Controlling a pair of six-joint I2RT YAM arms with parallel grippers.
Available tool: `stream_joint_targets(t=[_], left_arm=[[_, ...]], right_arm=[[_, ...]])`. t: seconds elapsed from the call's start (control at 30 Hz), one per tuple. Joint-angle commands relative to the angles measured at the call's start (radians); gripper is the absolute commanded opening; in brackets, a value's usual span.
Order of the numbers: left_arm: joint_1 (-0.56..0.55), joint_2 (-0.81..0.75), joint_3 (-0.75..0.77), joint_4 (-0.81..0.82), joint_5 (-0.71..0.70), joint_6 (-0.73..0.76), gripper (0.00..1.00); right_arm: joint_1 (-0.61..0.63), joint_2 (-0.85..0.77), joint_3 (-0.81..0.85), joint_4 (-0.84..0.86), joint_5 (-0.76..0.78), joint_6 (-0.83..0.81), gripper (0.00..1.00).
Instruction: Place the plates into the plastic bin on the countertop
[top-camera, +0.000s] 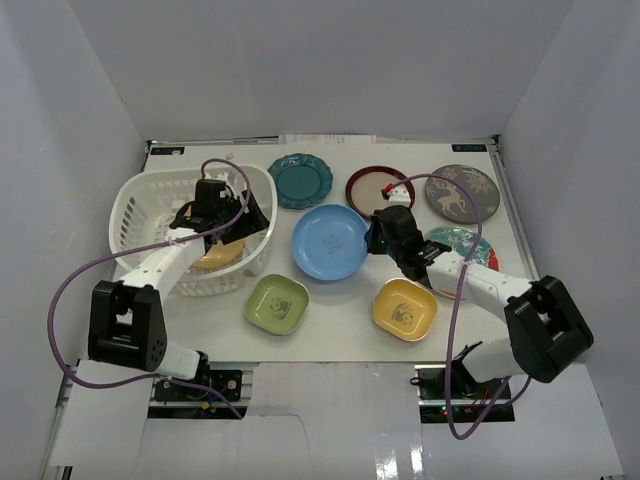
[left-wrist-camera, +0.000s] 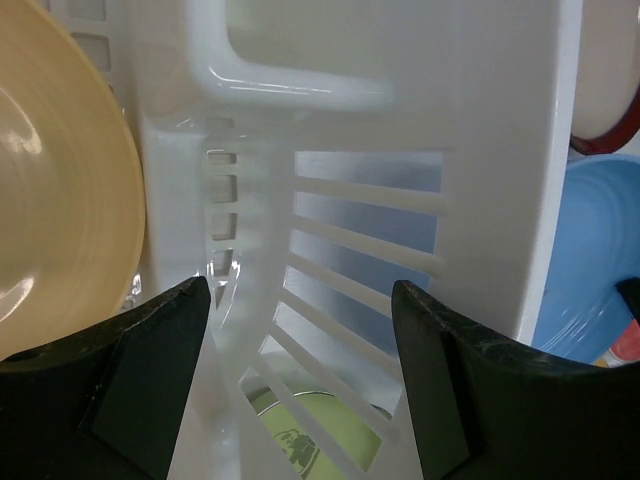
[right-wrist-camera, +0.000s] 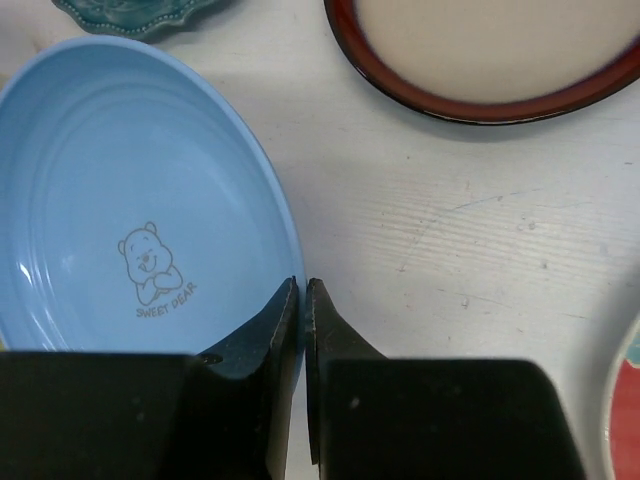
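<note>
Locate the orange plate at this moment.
Top view: the orange plate lies inside the plastic bin on the left, beside the open left claw.

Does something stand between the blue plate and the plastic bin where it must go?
Nothing lies on the countertop between the blue plate and the plastic bin. However, the left gripper sits open inside the bin, near the orange plate.

Glossy white plastic bin (left-wrist-camera: 400, 100)

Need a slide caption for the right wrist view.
Right gripper pinches the rim of the blue plate, with the dark-red-rimmed plate nearby.
</note>
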Motion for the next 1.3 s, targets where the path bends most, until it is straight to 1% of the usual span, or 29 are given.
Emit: stream_joint_targets(t=[0.0, 0.1, 0.13, 0.17, 0.2, 0.23, 0.27, 0.37, 0.4, 0.47, 0.5, 0.57, 0.6, 0.63, 0.73, 0.87, 0.97, 1.0, 1.03, 1.07, 1.1, 1.17, 1.2, 1.23, 1.27], left_arm=[[-0.055, -0.007, 0.043, 0.025, 0.039, 0.013, 0.84], [-0.072, -0.046, 0.063, 0.024, -0.016, 0.025, 0.84], [-0.072, -0.068, 0.071, 0.019, -0.054, 0.031, 0.85], [-0.071, -0.088, 0.083, 0.009, -0.133, 0.045, 0.86], [-0.072, -0.129, 0.095, 0.004, -0.163, 0.056, 0.87], [-0.072, -0.146, 0.127, -0.011, -0.182, 0.066, 0.9], [-0.072, -0.162, 0.147, -0.019, -0.245, 0.08, 0.91], [-0.072, -0.22, 0.207, -0.031, -0.292, 0.093, 0.97], [-0.072, -0.234, 0.215, -0.031, -0.286, 0.088, 0.97], [-0.071, -0.266, 0.215, -0.033, -0.227, 0.079, 0.97], [-0.072, -0.269, 0.212, -0.038, -0.123, 0.07, 0.96], [-0.074, -0.272, 0.185, -0.054, -0.03, 0.059, 0.95], [-0.075, -0.274, 0.171, -0.061, 0.04, 0.054, 0.95], [-0.078, -0.277, 0.157, -0.068, 0.07, 0.056, 0.94], [-0.087, -0.286, 0.118, -0.084, 0.128, 0.071, 0.92], [-0.092, -0.285, 0.108, -0.084, 0.206, 0.082, 0.86], [-0.094, -0.274, 0.106, -0.085, 0.265, 0.088, 0.71], [-0.092, -0.277, 0.102, -0.085, 0.266, 0.088, 0.6], [-0.094, -0.283, 0.097, -0.084, 0.257, 0.083, 0.54], [-0.092, -0.289, 0.092, -0.084, 0.254, 0.08, 0.51], [-0.094, -0.301, 0.086, -0.084, 0.248, 0.079, 0.5], [-0.092, -0.315, 0.085, -0.09, 0.214, 0.067, 0.55], [-0.094, -0.33, 0.091, -0.108, 0.184, 0.063, 0.59], [-0.091, -0.341, 0.095, -0.114, 0.144, 0.057, 0.71], [-0.092, -0.353, 0.1, -0.116, 0.077, 0.044, 0.75]], right_arm=[[-0.006, -0.08, -0.023, 0.015, 0.04, -0.034, 0.08], [-0.006, -0.128, -0.01, -0.017, 0.037, -0.045, 0.08], [-0.006, -0.138, -0.003, -0.023, 0.034, -0.054, 0.08], [-0.006, -0.149, 0.004, -0.038, 0.026, -0.059, 0.08], [-0.006, -0.166, 0.019, -0.046, 0.022, -0.065, 0.08], [-0.006, -0.172, 0.027, -0.055, 0.017, -0.072, 0.08], [-0.004, -0.18, 0.033, -0.061, -0.001, -0.076, 0.08], [-0.004, -0.206, 0.061, -0.097, -0.044, -0.085, 0.08], [-0.003, -0.224, 0.069, -0.107, -0.053, -0.086, 0.08], [-0.003, -0.255, 0.075, -0.107, -0.085, -0.088, 0.08], [-0.003, -0.263, 0.078, -0.107, -0.101, -0.088, 0.08], [-0.003, -0.27, 0.112, -0.107, -0.167, -0.088, 0.08], [-0.003, -0.269, 0.128, -0.107, -0.188, -0.088, 0.08], [0.0, -0.264, 0.159, -0.138, -0.234, -0.086, 0.08], [0.009, -0.243, 0.202, -0.121, -0.311, -0.066, 0.08], [0.038, -0.183, 0.242, -0.071, -0.376, -0.033, 0.08], [0.06, -0.149, 0.268, -0.042, -0.393, -0.01, 0.08], [0.065, -0.142, 0.277, -0.041, -0.388, -0.007, 0.08], [0.071, -0.128, 0.285, -0.041, -0.383, -0.005, 0.08], [0.072, -0.122, 0.294, -0.04, -0.382, -0.005, 0.08], [0.072, -0.117, 0.299, -0.041, -0.379, -0.004, 0.08], [0.074, -0.108, 0.306, -0.063, -0.357, -0.005, 0.08], [0.074, -0.108, 0.303, -0.067, -0.35, -0.01, 0.08], [0.075, -0.117, 0.296, -0.072, -0.328, -0.016, 0.08], [0.074, -0.123, 0.279, -0.075, -0.32, -0.019, 0.08]])
